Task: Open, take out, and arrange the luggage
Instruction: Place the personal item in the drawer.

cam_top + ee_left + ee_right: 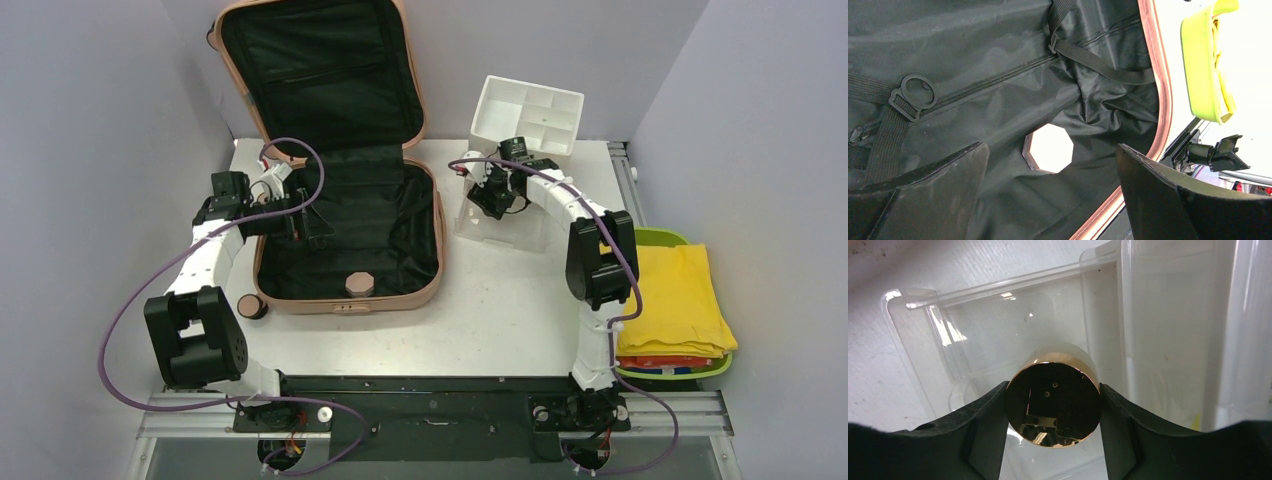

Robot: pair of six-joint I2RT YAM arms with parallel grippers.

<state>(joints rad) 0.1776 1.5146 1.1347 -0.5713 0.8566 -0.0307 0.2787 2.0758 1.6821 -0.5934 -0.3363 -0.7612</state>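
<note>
The salmon-pink hard-shell suitcase lay open at the surface's far-left corner. Over a clear plastic bin, right fingers were half-closed on a round gold-rimmed jar; its smooth curved wall could slip. Left fingers gaped empty above a pink octagonal case.

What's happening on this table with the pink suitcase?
Two robot arms are unpacking the open suitcase. The right gripper holds a gold-rimmed jar over a clear box. The left gripper hangs open inside the suitcase, above an eight-sided pink piece on the lining. Another small jar sits on the table beside it.
</note>
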